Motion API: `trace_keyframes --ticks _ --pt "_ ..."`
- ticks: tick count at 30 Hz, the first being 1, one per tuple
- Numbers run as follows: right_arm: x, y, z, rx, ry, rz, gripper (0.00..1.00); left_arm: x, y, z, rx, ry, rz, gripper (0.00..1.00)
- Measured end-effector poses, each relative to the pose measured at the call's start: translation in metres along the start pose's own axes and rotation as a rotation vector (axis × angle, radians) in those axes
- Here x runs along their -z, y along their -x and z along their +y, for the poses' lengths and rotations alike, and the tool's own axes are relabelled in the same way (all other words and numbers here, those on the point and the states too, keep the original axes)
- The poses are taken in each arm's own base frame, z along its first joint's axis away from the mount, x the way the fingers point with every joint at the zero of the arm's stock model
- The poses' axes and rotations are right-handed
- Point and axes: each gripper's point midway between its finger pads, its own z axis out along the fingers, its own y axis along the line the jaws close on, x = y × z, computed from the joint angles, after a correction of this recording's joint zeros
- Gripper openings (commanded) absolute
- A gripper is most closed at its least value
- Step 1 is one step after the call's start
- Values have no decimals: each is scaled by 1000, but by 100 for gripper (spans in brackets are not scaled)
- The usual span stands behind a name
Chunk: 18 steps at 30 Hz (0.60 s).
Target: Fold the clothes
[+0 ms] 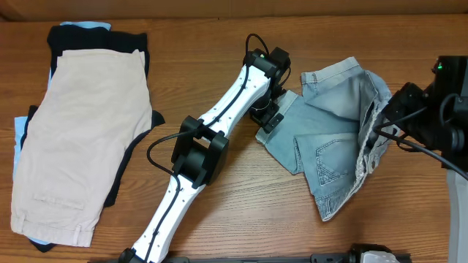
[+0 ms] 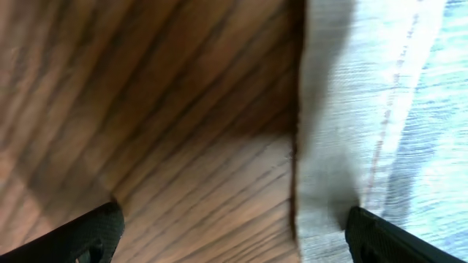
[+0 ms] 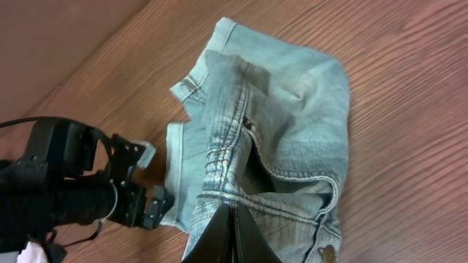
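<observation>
Faded light-blue denim shorts [image 1: 329, 139] lie crumpled at the table's right middle, with one side raised and folded over. My right gripper [image 1: 373, 126] is shut on the shorts' waistband; in the right wrist view the closed fingers [image 3: 234, 230] pinch the seam of the denim [image 3: 285, 117]. My left gripper [image 1: 269, 117] hangs low at the shorts' left cuff. It is open, and in the left wrist view [image 2: 241, 237] one finger is over bare wood and the other over the cuff [image 2: 365, 109]. Nothing is held in it.
A stack of clothes sits at the far left: beige shorts [image 1: 80, 139] on top of black [image 1: 131, 40] and pale-blue [image 1: 20, 135] garments. The left arm [image 1: 197, 153] stretches diagonally across the table's middle. The brown wooden table [image 1: 241, 212] runs to the front edge.
</observation>
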Motion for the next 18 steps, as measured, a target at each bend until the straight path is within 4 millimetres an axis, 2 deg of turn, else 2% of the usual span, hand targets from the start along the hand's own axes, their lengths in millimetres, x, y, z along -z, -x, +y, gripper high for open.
trace_keyframes --ticks 6,10,14,18 --pt "-1 2 1 1 4 -5 4 1 -3 16 27 79 13 100" --pt "-1 1 1 1 3 -5 4 2 -18 33 96 134 68 100" --pt "-2 2 0 1 -6 -7 4 5 -43 71 206 154 137 100" --pt "-9 4 -2 3 -30 4 5 8 -75 126 350 140 197 100"
